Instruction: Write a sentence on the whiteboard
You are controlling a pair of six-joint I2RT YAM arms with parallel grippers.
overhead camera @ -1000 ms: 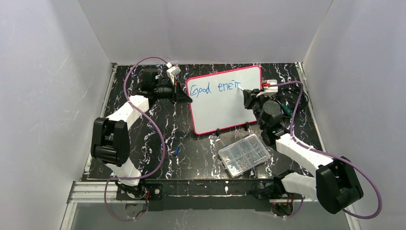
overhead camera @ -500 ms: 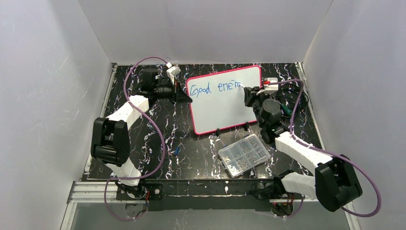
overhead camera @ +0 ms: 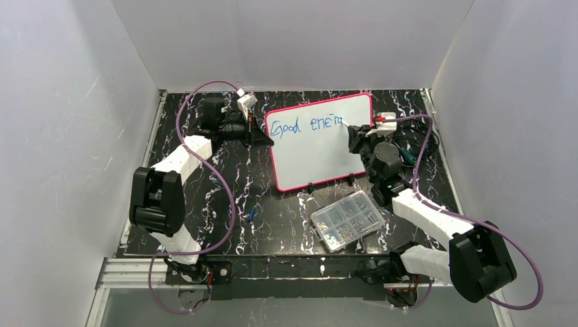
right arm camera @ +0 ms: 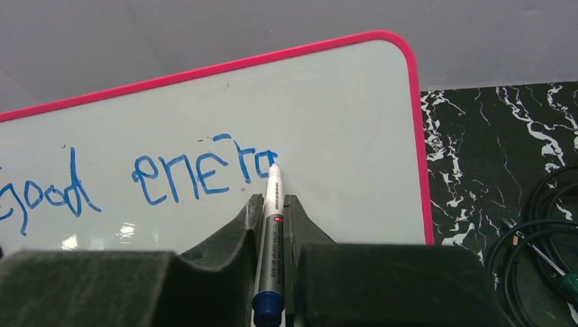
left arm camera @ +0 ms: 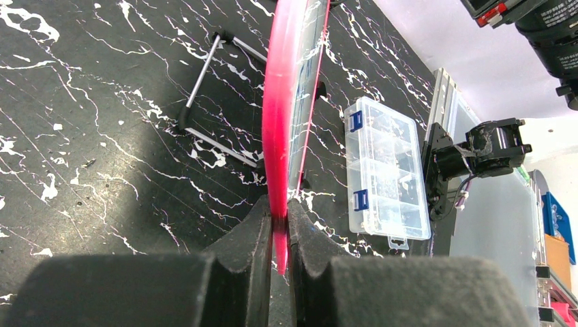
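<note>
While our right gripper (right arm camera: 272,203) is clenched on a blue-ended marker (right arm camera: 270,245), the pen's white tip touches the whiteboard (right arm camera: 341,102) straight ahead of the fingers. It meets the board at the tail of the sentence (right arm camera: 204,176), which reads "Good ener" plus a half-formed letter. The blue writing runs off to that gripper's left. Our left gripper (left arm camera: 276,212) pinches the board's pink-red frame edge-on at its other side, with the board standing upright and stretching away directly ahead of those pads. Behind the right gripper, nearer the arm bases, a clear parts box (overhead camera: 346,220) lies on the black marbled table (overhead camera: 225,191).
</note>
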